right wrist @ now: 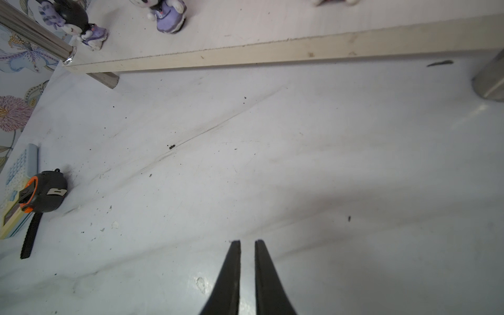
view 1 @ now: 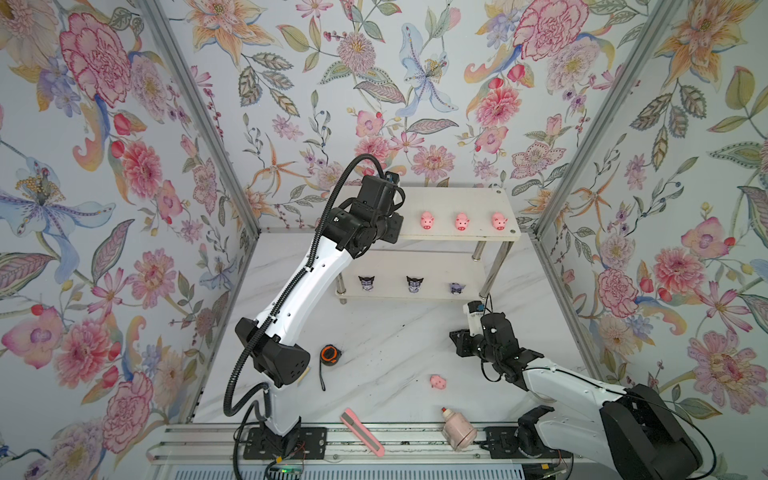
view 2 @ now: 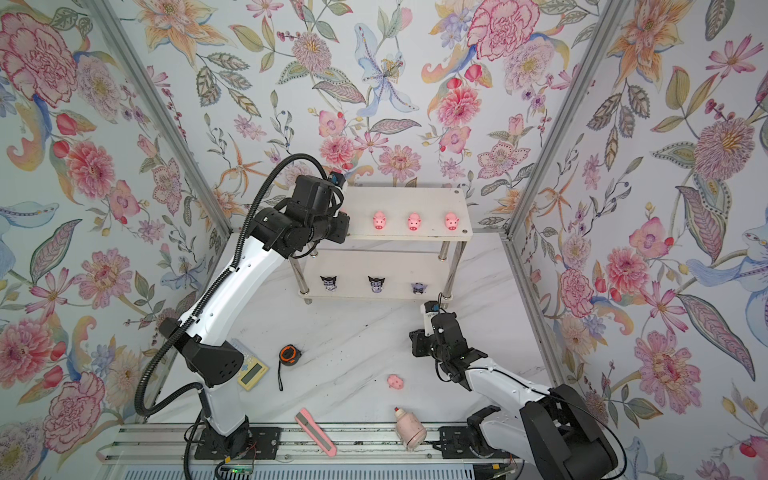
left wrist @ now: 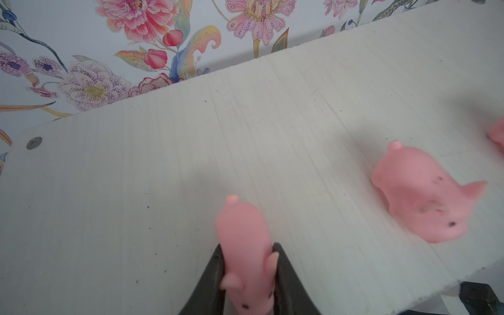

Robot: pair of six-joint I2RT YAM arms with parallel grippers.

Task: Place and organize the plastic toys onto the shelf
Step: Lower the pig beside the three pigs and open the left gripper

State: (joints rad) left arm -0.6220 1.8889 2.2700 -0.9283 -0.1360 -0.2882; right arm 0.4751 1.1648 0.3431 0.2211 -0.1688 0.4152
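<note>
- The left pincer (left wrist: 248,248) is clamped on a small pink plastic pig (left wrist: 241,223), with one black finger on each flank. It hangs over the top board (left wrist: 163,163) of the white two-tier shelf with chrome tube legs (view 1: 457,199).
- The held pig sits low over that board. From here I cannot tell whether its feet touch.
- Three more pink pigs (view 1: 461,221) stand in a row on the same board. The nearest pig (left wrist: 420,196) is beside the held one but apart from it, and both have their tails to the wall.
- This looks to me like the set-down: ease straight down until the feet bear, then part the fingers slowly so the soft body doesn't cling or spring.
- I'd match the row's spacing and line, and stay back from the front edge, which lies close.
- I'd draw off upward, away from the neighbour, so nothing gets knocked.
- The right pincer (right wrist: 247,241) has its fingers nearly together with nothing between them. It hovers over the white marble-look table (right wrist: 327,163), in front of the lower board where two purple-and-white figurines with black horned heads (view 1: 414,284) stand beside a lower purple one.
- One loose pink pig (view 1: 438,381) lies on the table near the right arm and looks like the job after this one.
</note>
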